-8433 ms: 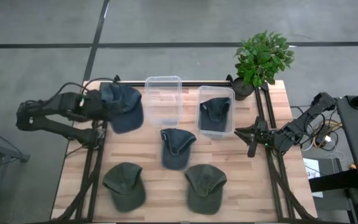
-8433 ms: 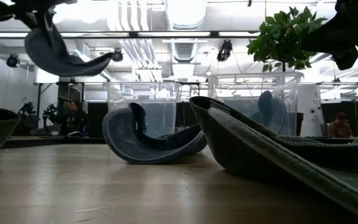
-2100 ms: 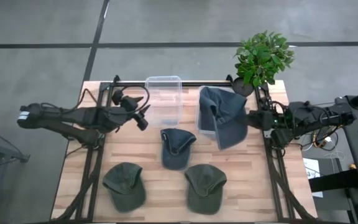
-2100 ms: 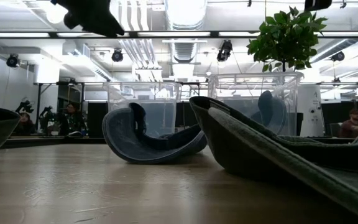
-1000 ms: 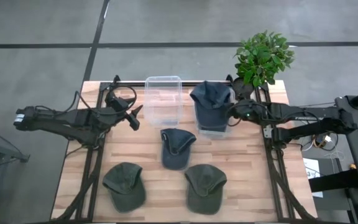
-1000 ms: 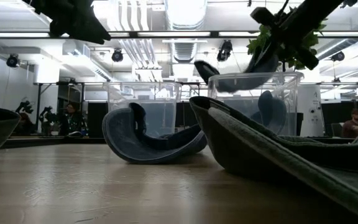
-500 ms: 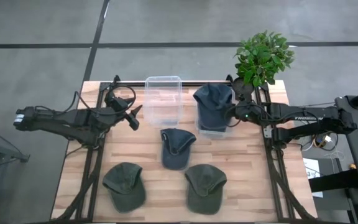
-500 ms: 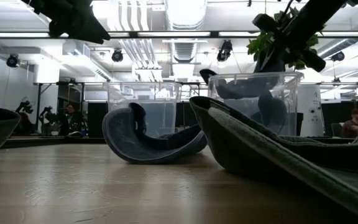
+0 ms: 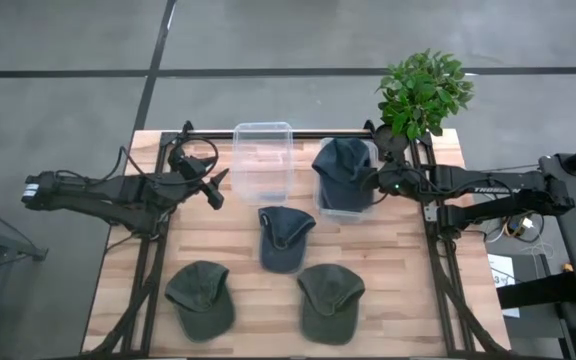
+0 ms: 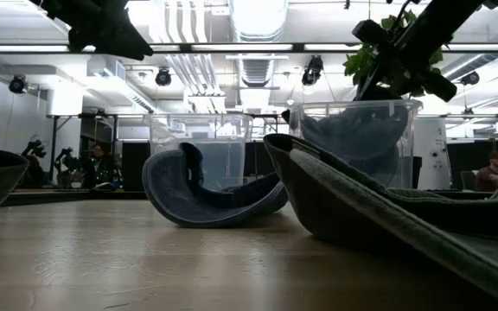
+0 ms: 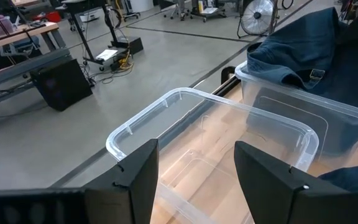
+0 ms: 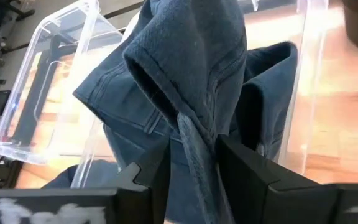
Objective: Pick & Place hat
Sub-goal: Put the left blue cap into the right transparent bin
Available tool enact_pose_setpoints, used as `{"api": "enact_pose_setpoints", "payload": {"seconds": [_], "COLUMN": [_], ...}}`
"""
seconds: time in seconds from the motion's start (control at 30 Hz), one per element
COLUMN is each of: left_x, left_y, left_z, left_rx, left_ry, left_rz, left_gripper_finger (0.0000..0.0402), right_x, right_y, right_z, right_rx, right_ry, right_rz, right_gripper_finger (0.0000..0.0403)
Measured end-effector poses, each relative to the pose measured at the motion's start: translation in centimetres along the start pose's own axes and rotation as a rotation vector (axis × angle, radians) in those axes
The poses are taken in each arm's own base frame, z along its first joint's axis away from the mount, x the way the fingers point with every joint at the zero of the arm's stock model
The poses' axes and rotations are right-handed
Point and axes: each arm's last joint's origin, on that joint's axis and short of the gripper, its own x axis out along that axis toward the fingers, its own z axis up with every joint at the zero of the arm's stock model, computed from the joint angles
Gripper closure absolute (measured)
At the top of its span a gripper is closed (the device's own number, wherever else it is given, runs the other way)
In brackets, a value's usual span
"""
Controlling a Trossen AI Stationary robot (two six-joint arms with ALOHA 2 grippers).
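Note:
A dark blue hat point(image 9: 343, 165) lies crumpled in the right clear bin point(image 9: 346, 211), its cloth heaped above the rim point(image 10: 353, 130). My right gripper point(image 9: 373, 183) is at that bin's right side, open, with a fold of the hat point(image 12: 185, 68) between its parted fingers point(image 12: 194, 171). My left gripper point(image 9: 213, 185) hangs open and empty beside the left clear bin point(image 9: 263, 160), which is seen from close by in the left wrist view point(image 11: 216, 143). My right gripper has a hanging fold of the hat's cloth point(image 12: 194, 146) between its two parted fingers point(image 12: 244, 165). Whether either finger touches the cloth, I cannot tell. The hat itself rests in the bin.
A blue hat point(image 9: 286, 238) lies mid-table, and two green hats point(image 9: 200, 298) point(image 9: 330, 300) lie nearer the front edge. A potted plant point(image 9: 423, 95) stands at the far right corner. Black frame rails run along both table sides.
The blue hat has come down from above the right bin's rim into the bin and has bunched up there. My right gripper has dipped a little toward the bin with it.

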Motion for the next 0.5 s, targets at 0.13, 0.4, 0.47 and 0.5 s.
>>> {"api": "enact_pose_setpoints", "payload": {"seconds": [0.13,0.4,0.47,0.5], "left_x": [0.0,-0.1,-0.1,-0.1], "left_y": [0.0,0.1,0.1,0.1], "left_z": [0.0,0.1,0.1,0.1], "left_rx": [0.005,0.009,0.011,0.011], "left_ry": [0.000,-0.004,-0.006,-0.006], "left_rz": [0.000,0.000,-0.001,-0.001], "left_gripper_finger": [0.0200,0.0200,0.0200,0.0200], "right_x": [-0.5,-2.1,-2.4,-2.5], "right_y": [0.5,0.8,0.7,0.8], "right_z": [0.3,1.1,1.2,1.3], "right_rx": [0.010,-0.012,-0.013,-0.012], "right_ry": [0.029,0.107,0.125,0.126], "right_rz": [0.021,-0.033,-0.057,-0.056], "right_gripper_finger": [0.0275,0.0299,0.0305,0.0307]}}
